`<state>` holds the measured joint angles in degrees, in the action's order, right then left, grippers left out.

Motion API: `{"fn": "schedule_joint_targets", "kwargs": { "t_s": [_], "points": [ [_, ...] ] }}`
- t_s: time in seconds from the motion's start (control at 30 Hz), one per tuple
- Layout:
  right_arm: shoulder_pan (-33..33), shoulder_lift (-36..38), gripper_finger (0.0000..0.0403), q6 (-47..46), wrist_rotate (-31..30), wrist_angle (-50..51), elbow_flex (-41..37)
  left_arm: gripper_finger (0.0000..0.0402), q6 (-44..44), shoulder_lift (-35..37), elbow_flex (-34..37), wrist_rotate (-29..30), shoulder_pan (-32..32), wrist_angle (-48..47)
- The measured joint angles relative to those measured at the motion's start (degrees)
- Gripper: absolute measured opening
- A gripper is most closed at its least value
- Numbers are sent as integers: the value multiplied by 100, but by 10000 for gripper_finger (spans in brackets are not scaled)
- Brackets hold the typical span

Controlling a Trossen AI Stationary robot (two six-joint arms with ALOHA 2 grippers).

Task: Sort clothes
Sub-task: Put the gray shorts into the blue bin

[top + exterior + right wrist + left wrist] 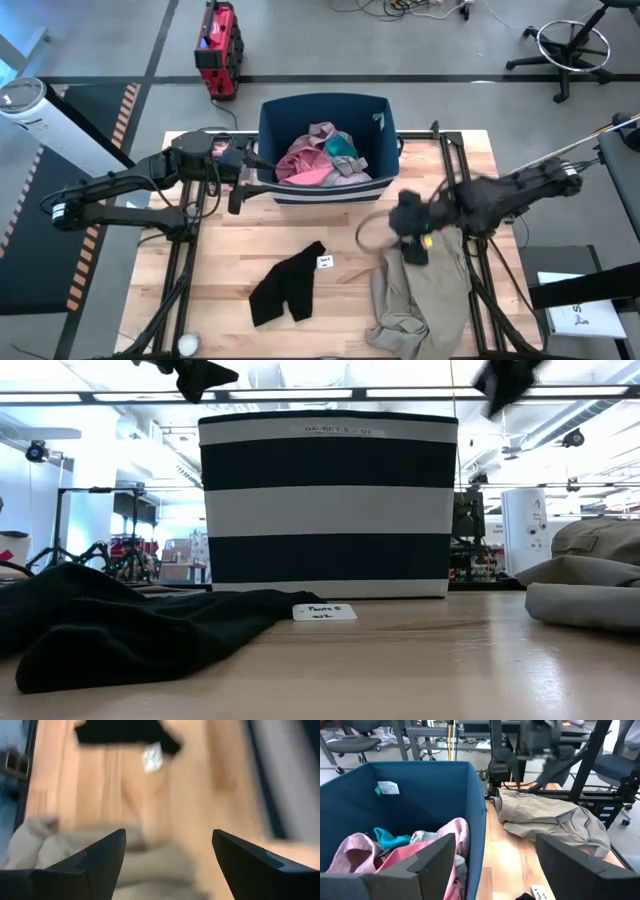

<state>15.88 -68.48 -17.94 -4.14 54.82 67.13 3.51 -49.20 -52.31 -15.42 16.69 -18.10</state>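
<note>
The wooden tabletop [340, 290] carries a navy blue bin [328, 112] with white stripes at its far edge, the landmark here. Inside the bin lie a pink piece [300, 160], a teal piece [342, 146] and a light blue-grey piece [350, 170], heaped together. The khaki-beige garment [420, 300] lies crumpled on the tabletop in front of the bin and to its right, well apart from it. The black garment [288, 288] lies flat in front of the bin, to its left, with a small white tag [325, 262] at its upper corner.

The left arm reaches in level from the left, its left hand [495, 865] at the bin's left front corner, fingers spread wide and holding nothing. The right arm stretches in from the right; its right hand [167, 855] hangs over the far end of the khaki-beige garment, fingers wide apart and empty.
</note>
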Motion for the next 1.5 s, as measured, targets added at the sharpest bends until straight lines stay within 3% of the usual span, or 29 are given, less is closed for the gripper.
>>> {"fn": "schedule_joint_targets", "kwargs": {
  "t_s": [0.23, 0.4, 0.67, 0.87, 0.97, 1.07, 1.27, 1.3, 1.5],
  "points": [
    [1169, -378, 303, -2257, 4, -21, -863, 268, -98, 42, 0, 1, 0, -18],
    [1619, -924, 318, -3142, 58, -18, -1114, 276, -109, 43, 0, 2, 0, -36],
    [1663, -2105, 334, -3500, 463, -27, -1370, 280, -133, 43, 0, 2, 0, -53],
    [1620, -2896, 321, -3058, 637, -160, -1344, 276, -157, 43, 0, 2, 0, -148],
    [1526, -3065, 293, -2864, 714, -230, -1309, 278, -168, 43, 0, 2, 0, -180],
    [1422, -3096, 237, -2638, 742, -361, -1302, 281, -168, 43, 0, 2, 0, -186],
    [1228, -3021, 45, -1991, 507, -671, -1263, 277, -144, 43, 0, 2, 0, -182],
    [1210, -3006, 27, -1878, 480, -697, -1241, 275, -143, 43, 0, 2, 0, -184],
    [1123, -2857, 23, -1393, 447, -787, -854, 270, -127, 43, 0, 2, 0, -169]
  ]
}}
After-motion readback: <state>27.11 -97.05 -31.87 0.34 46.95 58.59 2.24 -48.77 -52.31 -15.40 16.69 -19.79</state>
